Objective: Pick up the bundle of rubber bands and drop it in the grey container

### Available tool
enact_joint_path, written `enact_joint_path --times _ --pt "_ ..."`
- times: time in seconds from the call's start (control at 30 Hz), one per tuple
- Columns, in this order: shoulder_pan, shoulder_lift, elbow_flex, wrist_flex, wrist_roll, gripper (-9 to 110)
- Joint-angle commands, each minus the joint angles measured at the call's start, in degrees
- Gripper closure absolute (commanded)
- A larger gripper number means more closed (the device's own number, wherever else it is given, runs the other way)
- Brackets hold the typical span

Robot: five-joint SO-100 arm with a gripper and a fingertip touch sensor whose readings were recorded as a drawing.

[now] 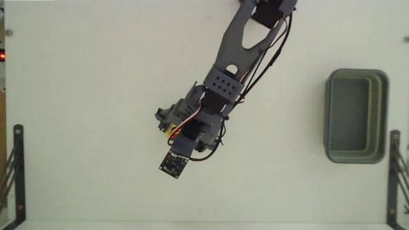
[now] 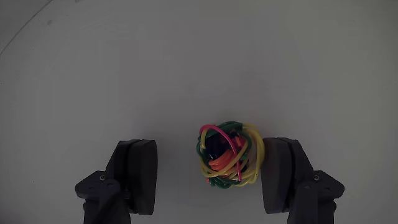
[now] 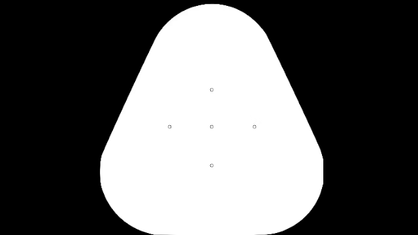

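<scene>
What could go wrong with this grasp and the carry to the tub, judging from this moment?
1. In the wrist view the bundle of rubber bands sits off-centre in the open gripper, against the right finger; closing may push it sideways or pinch only a few loops.
2. The bundle is loose, so loops may snag on a finger at release.
3. The grey container sits well away at the right of the fixed view; a weak grip could drop the bundle short.

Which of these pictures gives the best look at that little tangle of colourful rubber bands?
The wrist view: the bundle of rubber bands sits in plain sight between the open gripper fingers, close to the right one. In the fixed view the arm covers it almost entirely; only a speck of yellow peeks out.
</scene>
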Motion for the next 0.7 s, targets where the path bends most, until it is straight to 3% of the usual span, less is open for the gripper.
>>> enact_joint_path --times 0.0,0.67 --pt "1.5 1.7 0.0 -1.0 0.3 -6" --pt "1.5 1.7 0.0 -1.0 0.3 -1"
